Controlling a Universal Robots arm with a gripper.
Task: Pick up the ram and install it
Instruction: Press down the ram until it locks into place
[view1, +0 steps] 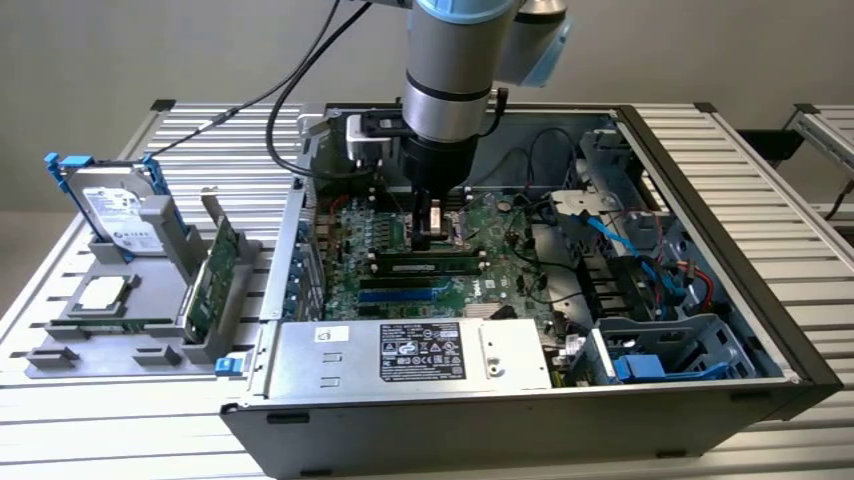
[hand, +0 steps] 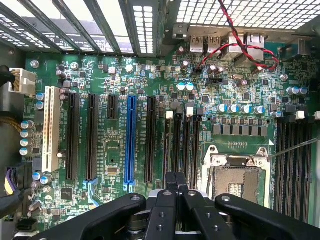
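Observation:
The ram (view1: 427, 265), a long thin green stick with dark chips, stands on edge along a black memory slot on the motherboard (view1: 360, 235) inside the open computer case. My gripper (view1: 427, 245) hangs straight down over the stick's middle, its tips at the stick's top edge. I cannot tell whether they touch it. In the wrist view my gripper (hand: 175, 176) is shut, both fingers pressed together with no gap, over a group of black memory slots (hand: 182, 145) beside the CPU socket (hand: 237, 175). The stick is not discernible there.
A grey holder (view1: 80, 350) at the exterior view's left carries a hard drive (view1: 114, 210) and a wider green expansion card (view1: 214, 270). The power supply (view1: 414, 352) fills the case's near side. Blue cables (view1: 607, 230) and drive cages (view1: 667, 350) crowd the exterior view's right. More memory slots (hand: 295, 165) lie past the socket.

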